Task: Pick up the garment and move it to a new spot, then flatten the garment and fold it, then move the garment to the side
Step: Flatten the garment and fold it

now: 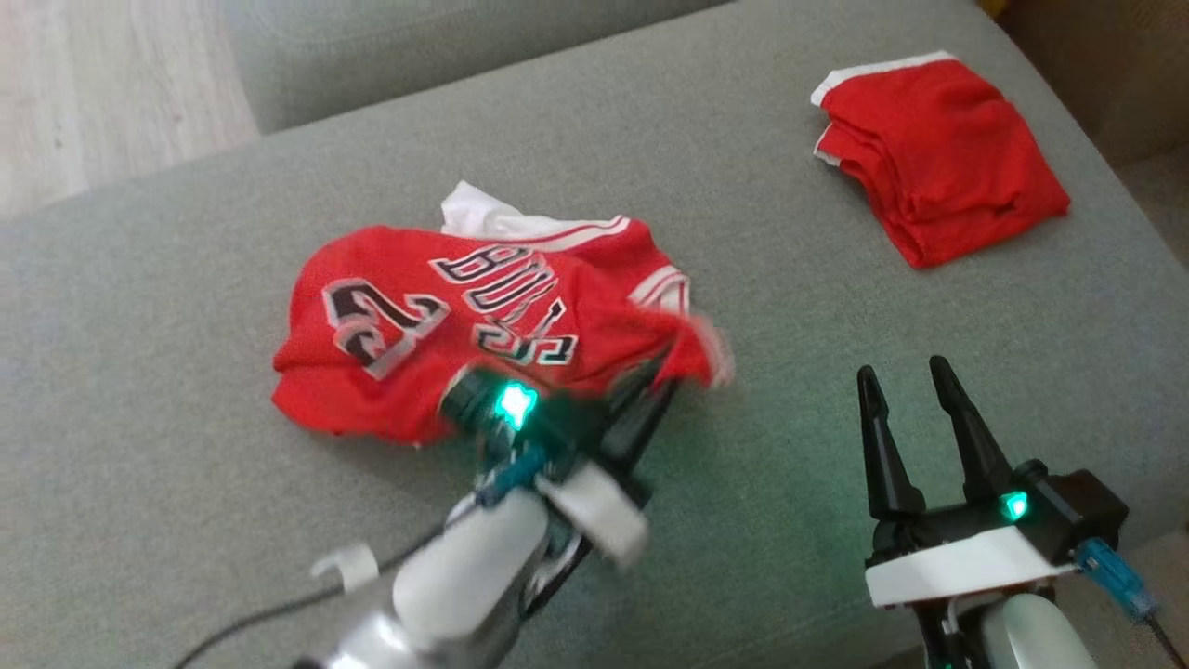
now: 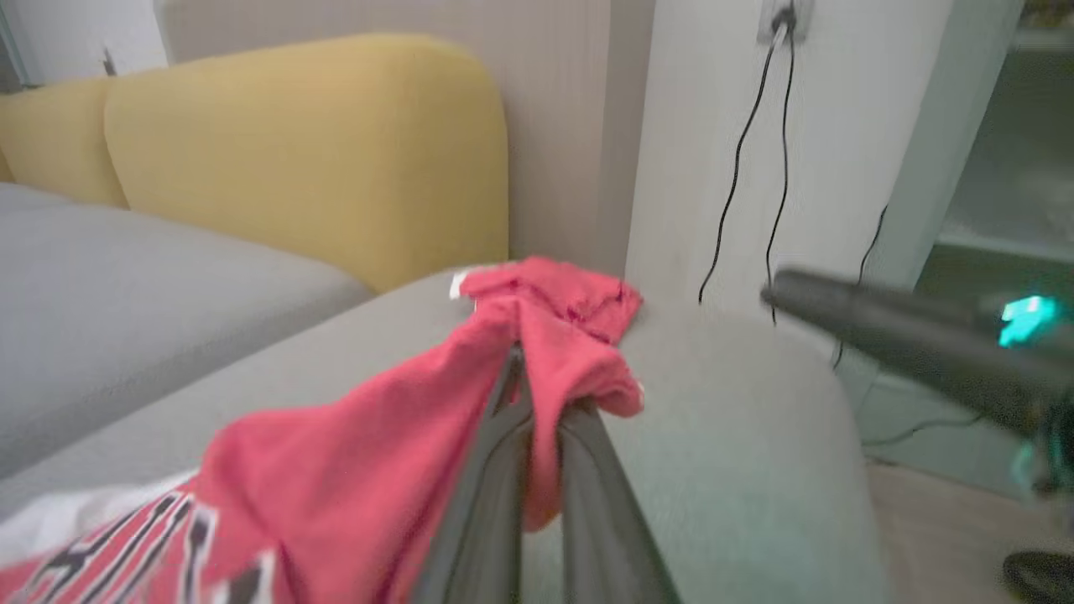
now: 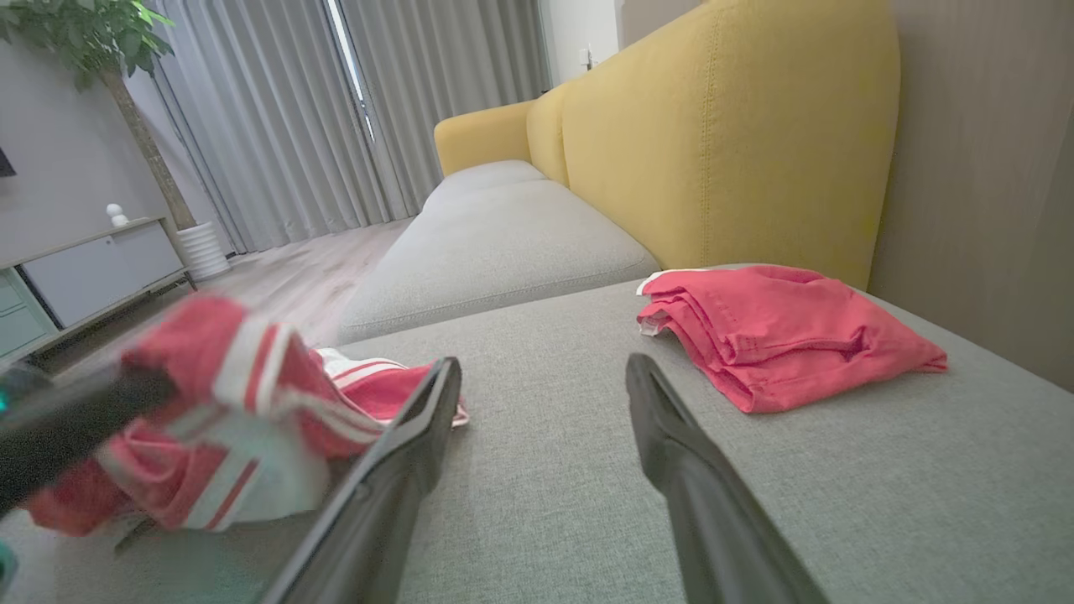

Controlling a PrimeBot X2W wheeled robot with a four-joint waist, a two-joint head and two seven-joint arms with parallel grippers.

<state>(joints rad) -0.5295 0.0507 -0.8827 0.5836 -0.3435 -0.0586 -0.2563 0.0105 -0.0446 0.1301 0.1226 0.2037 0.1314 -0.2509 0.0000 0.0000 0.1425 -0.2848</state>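
Note:
The garment, a crumpled red jersey with black-and-white lettering and white trim, lies mid-cushion. My left gripper is shut on its right-hand edge, and a fold of red cloth is pinched between the fingers in the left wrist view, where the left gripper lifts the garment into a ridge. My right gripper stands open to the right of the jersey, clear of it, with nothing between its fingers. In the right wrist view the right gripper points over bare cushion, with the garment at its left.
A folded red piece with white trim lies at the far right of the grey sofa seat. A yellow backrest rises behind it. Wooden floor shows past the far-left edge. Cables hang on the wall.

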